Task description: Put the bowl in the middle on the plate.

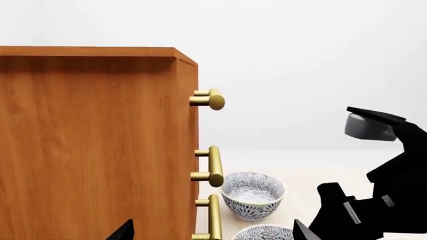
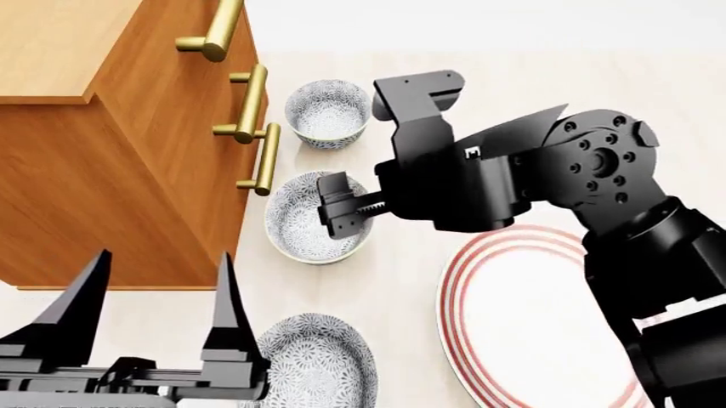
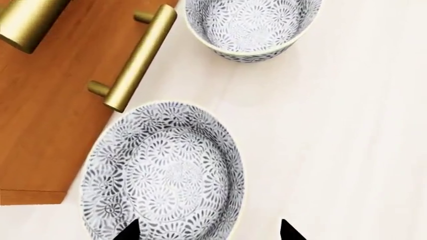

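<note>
Right claw (image 2: 340, 208), fingers apart, hovers over the middle bowl's (image 2: 306, 229) rim.

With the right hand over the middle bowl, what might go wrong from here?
1. The right hand hovers at the middle bowl's rim; an off-centre grasp may tip it.
2. The bowl sits close to the cabinet's brass handle, which a finger might strike.
3. The right arm overhangs the plate, complicating placement.

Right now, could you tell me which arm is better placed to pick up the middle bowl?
The right. Its end effector is open over the middle bowl's rim, beside the plate. The left end effector sits open nearer the closest bowl.
</note>
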You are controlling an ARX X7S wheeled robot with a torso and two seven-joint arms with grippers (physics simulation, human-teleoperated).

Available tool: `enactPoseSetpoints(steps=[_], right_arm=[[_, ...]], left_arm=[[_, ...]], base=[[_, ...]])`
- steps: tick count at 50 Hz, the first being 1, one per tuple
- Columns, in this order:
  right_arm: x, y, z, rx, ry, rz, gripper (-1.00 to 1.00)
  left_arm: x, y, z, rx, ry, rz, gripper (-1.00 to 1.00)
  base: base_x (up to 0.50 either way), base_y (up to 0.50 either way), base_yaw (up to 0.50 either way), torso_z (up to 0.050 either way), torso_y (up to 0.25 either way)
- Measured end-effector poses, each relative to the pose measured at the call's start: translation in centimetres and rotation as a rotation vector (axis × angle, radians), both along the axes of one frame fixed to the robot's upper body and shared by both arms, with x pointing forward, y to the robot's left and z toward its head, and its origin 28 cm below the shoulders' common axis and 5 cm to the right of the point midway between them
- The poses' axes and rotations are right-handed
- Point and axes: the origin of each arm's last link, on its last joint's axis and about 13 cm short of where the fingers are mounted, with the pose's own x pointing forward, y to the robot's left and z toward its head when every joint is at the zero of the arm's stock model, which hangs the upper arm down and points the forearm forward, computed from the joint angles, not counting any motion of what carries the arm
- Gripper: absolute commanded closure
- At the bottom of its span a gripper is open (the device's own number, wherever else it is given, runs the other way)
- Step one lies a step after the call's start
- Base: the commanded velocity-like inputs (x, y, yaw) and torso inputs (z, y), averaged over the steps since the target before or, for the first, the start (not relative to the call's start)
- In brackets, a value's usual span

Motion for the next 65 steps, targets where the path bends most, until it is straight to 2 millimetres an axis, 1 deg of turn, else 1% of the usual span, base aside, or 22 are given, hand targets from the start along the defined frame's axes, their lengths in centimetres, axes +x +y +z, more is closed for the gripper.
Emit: enactPoseSetpoints(steps=[23,39,65], right_arm=[[1.5,0.7,-2.0,-0.009,0.02,-0.01,-1.0],[2.6,0.8,-2.9,-0.011,0.018,-0.024,-1.0],[3.3,1.5,-4.2,-0.014,0.025,-0.006,-1.0]], left_arm=[[0.3,0.0,-0.3,0.001,0.009,0.003,-1.0],[0.4,0.0,-0.4,0.001,0.014,0.002,-1.0],[0.5,0.1,-0.5,0.003,0.017,0.0,-1.0]], base=[[0.0,0.0,0.0,0.0,0.0],[0.0,0.0,0.0,0.0,0.0],[0.0,0.0,0.0,0.0,0.0]])
